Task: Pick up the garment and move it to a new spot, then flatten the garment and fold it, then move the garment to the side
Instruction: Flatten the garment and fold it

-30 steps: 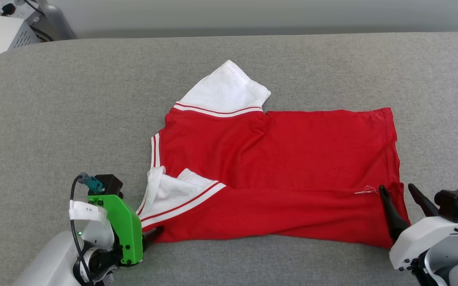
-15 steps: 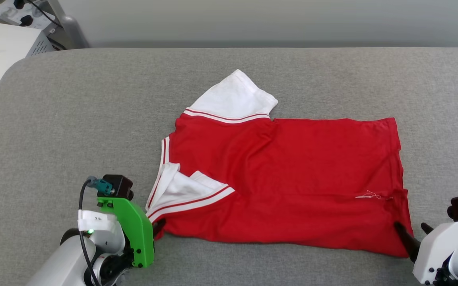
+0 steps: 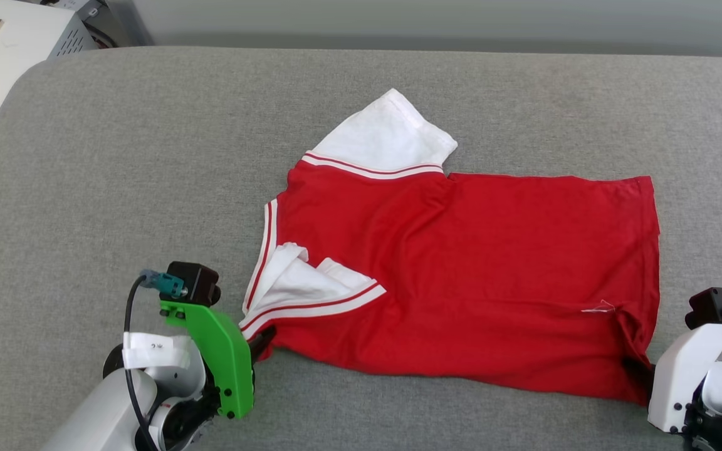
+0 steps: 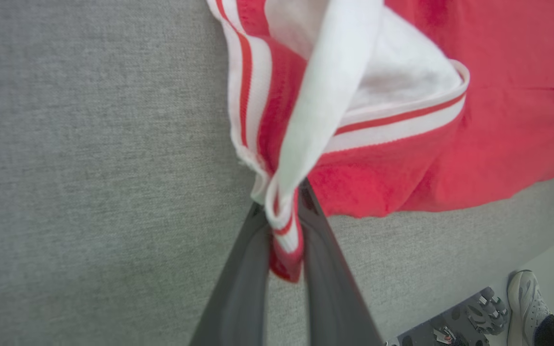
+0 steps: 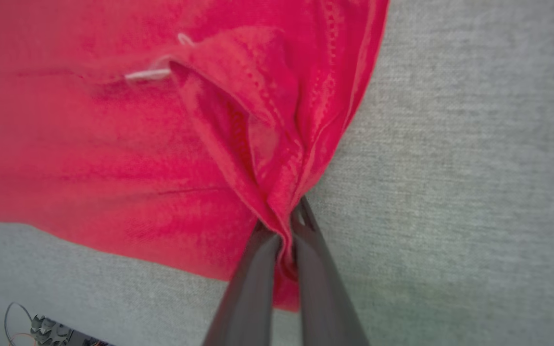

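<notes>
Head view: red garment (image 3: 461, 269) lies spread on the grey table (image 3: 116, 156), between left hand (image 3: 264, 342) and right hand (image 3: 637, 369). Left wrist view: left hand (image 4: 282, 211) clamps its striped sleeve corner, fabric spreading ahead-right. Right wrist view: right hand (image 5: 284, 226) pinches the hem corner, fabric ahead-left.

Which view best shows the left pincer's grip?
Left wrist view: left pincer pinching the garment at its striped sleeve edge, close up. Head view half hides it behind a green mount; right wrist view shows another corner.

Grey fabric-covered surface (image 3: 116, 156); red-and-white garment (image 3: 492, 269) spread across its middle.
</notes>
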Controlling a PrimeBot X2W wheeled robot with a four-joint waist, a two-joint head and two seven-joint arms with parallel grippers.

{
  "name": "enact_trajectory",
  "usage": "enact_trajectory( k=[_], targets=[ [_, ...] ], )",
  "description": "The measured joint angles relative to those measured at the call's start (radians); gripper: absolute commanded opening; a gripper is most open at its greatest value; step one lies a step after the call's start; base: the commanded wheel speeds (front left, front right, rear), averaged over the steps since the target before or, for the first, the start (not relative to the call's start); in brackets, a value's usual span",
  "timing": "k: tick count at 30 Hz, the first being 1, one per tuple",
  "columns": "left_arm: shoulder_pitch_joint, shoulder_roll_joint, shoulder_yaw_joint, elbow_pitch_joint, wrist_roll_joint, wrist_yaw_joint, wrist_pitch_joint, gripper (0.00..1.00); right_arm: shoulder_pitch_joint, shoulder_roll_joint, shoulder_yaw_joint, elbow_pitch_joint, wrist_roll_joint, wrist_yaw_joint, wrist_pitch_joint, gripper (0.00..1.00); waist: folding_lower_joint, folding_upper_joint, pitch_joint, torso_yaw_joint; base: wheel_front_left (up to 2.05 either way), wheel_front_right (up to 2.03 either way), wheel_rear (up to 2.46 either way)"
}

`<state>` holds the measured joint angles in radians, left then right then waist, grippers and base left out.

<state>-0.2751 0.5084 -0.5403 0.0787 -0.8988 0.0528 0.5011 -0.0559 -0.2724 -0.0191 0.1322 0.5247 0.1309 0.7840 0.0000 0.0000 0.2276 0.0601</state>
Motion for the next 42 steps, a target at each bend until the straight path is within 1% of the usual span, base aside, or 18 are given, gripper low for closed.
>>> enact_trajectory(
  k=[5,10,14,20,26,31,35,36,37,38,39,40,41,42],
  targets=[
    [0.011,0.003,0.006,-0.003,0.000,0.000,-0.018,0.00,-0.012,-0.013,0.008,-0.002,0.007,0.000,-0.001,0.00,0.0000,0.0000,-0.009,-0.004,0.00,0.00,0.00],
    [0.046,0.024,0.022,-0.010,0.002,0.008,-0.051,0.00,-0.019,-0.021,0.044,-0.019,0.009,0.000,-0.007,0.00,0.0000,0.0000,-0.046,-0.009,0.00,0.00,0.00],
    [0.112,0.032,0.029,-0.017,-0.011,0.024,-0.054,0.00,-0.012,-0.021,0.090,-0.041,0.013,0.000,-0.018,0.00,0.0000,0.0000,-0.093,-0.017,0.00,0.00,0.00],
    [0.196,0.058,0.042,-0.045,-0.034,0.057,-0.057,0.00,0.046,-0.024,0.114,-0.066,0.024,0.000,-0.024,0.00,0.0000,0.0000,-0.168,-0.027,0.00,0.00,0.00],
    [0.285,0.076,0.054,-0.073,-0.061,0.092,-0.056,0.00,0.133,-0.016,0.090,-0.093,0.027,0.000,-0.024,0.00,0.0000,0.0001,-0.232,-0.033,0.00,0.00,0.00],
    [0.323,0.074,0.054,-0.072,-0.076,0.094,-0.061,0.00,0.195,0.004,0.044,-0.092,0.026,0.000,-0.023,0.00,0.0000,0.0000,-0.262,-0.038,0.00,0.00,0.00],
    [0.335,0.058,0.045,-0.032,-0.079,0.092,-0.074,0.00,0.232,0.029,0.048,-0.072,0.012,0.000,-0.047,0.00,0.0000,0.0000,-0.262,-0.054,0.00,0.00,0.00],
    [0.334,0.052,0.042,-0.019,-0.078,0.091,-0.083,0.00,0.234,0.035,0.047,-0.067,0.006,0.000,-0.063,0.09,0.0000,0.0000,-0.259,-0.055,0.00,0.00,0.00],
    [0.334,0.045,0.038,-0.005,-0.079,0.087,-0.086,0.00,0.234,0.040,0.049,-0.061,-0.001,0.000,-0.082,0.35,0.0000,0.0000,-0.256,-0.057,0.00,0.00,0.00],
    [0.332,0.042,0.031,0.007,-0.078,0.082,-0.086,0.00,0.234,0.040,0.053,-0.058,-0.009,0.000,-0.102,0.84,0.0000,0.0001,-0.253,-0.058,0.00,0.00,0.00],
    [0.332,0.035,0.029,0.019,-0.076,0.077,-0.093,0.17,0.234,0.042,0.055,-0.055,-0.013,0.000,-0.133,1.00,0.0000,0.0000,-0.251,-0.060,0.00,0.00,0.00],
    [0.329,0.025,0.031,0.030,-0.077,0.073,-0.106,0.72,0.234,0.042,0.060,-0.052,-0.014,0.000,-0.161,1.00,0.0000,0.0001,-0.248,-0.062,0.00,0.00,0.00],
    [0.326,0.019,0.029,0.039,-0.076,0.067,-0.112,1.00,0.233,0.041,0.064,-0.051,-0.020,0.000,-0.188,1.00,0.0000,0.0000,-0.245,-0.063,0.00,0.00,0.00],
    [0.321,0.017,0.026,0.048,-0.070,0.064,-0.119,1.00,0.231,0.042,0.067,-0.051,-0.030,0.000,-0.231,1.00,0.0000,0.0001,-0.243,-0.065,0.00,0.00,0.00]
  ],
)
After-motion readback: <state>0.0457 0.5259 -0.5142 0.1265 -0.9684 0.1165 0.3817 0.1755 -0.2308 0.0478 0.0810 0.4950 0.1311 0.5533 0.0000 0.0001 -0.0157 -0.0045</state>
